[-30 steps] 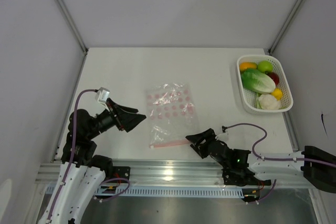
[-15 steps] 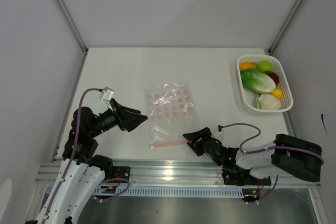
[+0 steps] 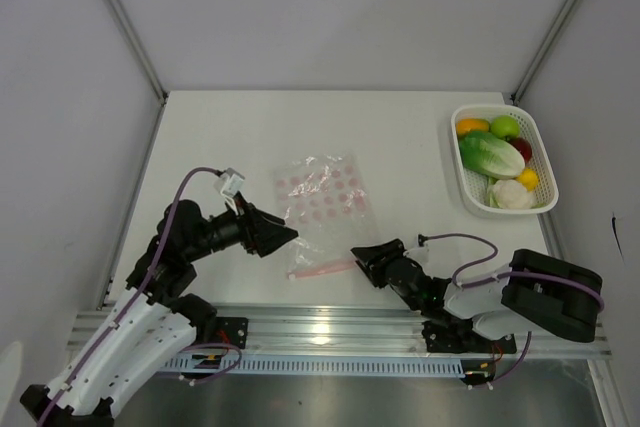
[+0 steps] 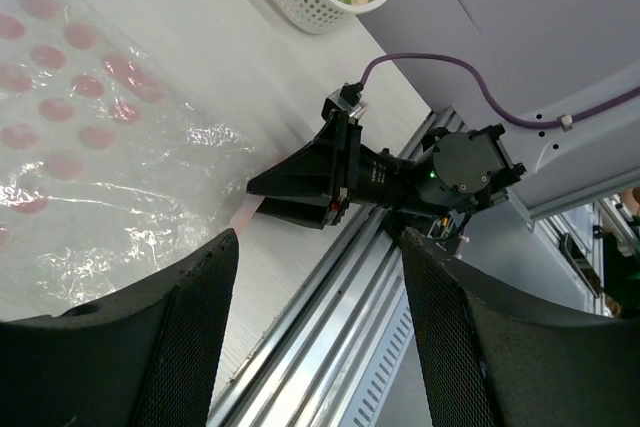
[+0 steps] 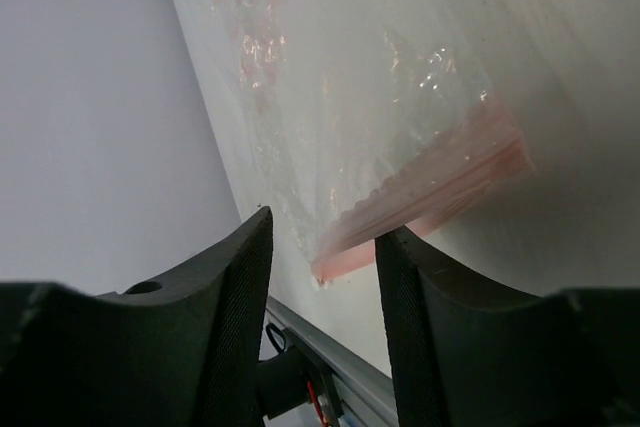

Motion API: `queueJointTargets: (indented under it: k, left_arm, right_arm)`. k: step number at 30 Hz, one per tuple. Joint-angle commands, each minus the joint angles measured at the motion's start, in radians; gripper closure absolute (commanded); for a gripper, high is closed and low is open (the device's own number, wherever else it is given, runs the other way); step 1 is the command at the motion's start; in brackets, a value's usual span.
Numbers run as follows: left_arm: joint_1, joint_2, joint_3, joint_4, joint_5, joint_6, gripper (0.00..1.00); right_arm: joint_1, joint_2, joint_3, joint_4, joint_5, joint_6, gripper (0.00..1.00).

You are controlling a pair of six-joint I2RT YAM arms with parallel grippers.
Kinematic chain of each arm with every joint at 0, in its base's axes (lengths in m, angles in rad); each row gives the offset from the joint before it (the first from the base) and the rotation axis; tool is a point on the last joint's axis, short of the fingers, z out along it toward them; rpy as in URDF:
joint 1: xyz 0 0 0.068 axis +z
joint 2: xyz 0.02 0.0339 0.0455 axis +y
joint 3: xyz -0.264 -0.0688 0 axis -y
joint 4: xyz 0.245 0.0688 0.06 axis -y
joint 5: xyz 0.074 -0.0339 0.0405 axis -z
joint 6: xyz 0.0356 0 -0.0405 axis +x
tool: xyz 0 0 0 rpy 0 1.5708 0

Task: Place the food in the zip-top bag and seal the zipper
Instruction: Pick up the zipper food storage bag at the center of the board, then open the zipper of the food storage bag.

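The zip-top bag lies flat on the table, clear with pink dots, and shows again in the left wrist view as the bag. Its zipper is the pink strip along the near edge. My right gripper is open at the zipper's right end. In the right wrist view the zipper reaches between the open gripper's jaws, which stand apart from it. My left gripper is open over the bag's left edge, and in its own view the gripper holds nothing. The food, a cabbage, a green apple and smaller pieces, sits in a basket.
The white mesh basket stands at the right edge of the table, also seen as the basket from the left wrist. A metal rail runs along the near edge. White walls enclose the table on three sides.
My left gripper has swung right to the bag's left edge. My right gripper has shifted slightly toward the far side of the table and its jaws have narrowed; the right arm has folded in.
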Motion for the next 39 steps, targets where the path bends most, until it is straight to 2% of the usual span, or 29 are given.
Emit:
queueJointTargets:
  k: [1,2,4,7,9,12,17,20,26,33,39]
  left_arm:
    - [-0.040,0.010,0.040,0.007,-0.085,0.043,0.31]
    - [-0.053,0.012,0.042,0.006,-0.095,0.051,0.31]
    - [-0.067,0.019,0.043,0.003,-0.113,0.055,0.32]
    - [-0.110,0.032,0.034,0.004,-0.141,0.064,0.32]
    - [-0.130,0.041,0.033,0.007,-0.155,0.071,0.32]
    - [-0.188,0.064,0.042,0.007,-0.190,0.086,0.32]
    - [-0.293,0.104,0.075,-0.017,-0.331,0.144,0.30]
    - [-0.380,0.151,0.106,-0.036,-0.444,0.179,0.29]
    - [-0.535,0.318,0.180,-0.046,-0.654,0.218,0.28]
    - [-0.569,0.478,0.230,-0.004,-0.751,0.219,0.42]
    - [-0.595,0.523,0.223,0.046,-0.754,0.221,0.43]
  right_arm:
    - [-0.014,0.036,0.020,0.044,0.061,0.006,0.53]
    - [-0.019,0.044,0.020,0.048,0.062,0.008,0.60]
    - [-0.032,0.061,0.011,0.069,0.061,0.011,0.65]
    - [-0.049,0.072,0.008,0.085,0.051,-0.003,0.80]
    - [-0.054,0.069,0.009,0.080,0.047,-0.021,0.83]
    - [-0.062,0.035,0.020,0.036,0.030,-0.044,0.99]
    - [-0.092,-0.141,0.075,-0.135,-0.002,-0.148,1.00]
    - [-0.101,-0.268,0.147,-0.356,0.001,-0.226,1.00]
    - [-0.160,-0.402,0.248,-0.571,-0.065,-0.285,1.00]
    - [-0.213,-0.447,0.284,-0.638,-0.173,-0.267,1.00]
    - [-0.223,-0.482,0.284,-0.662,-0.191,-0.245,1.00]
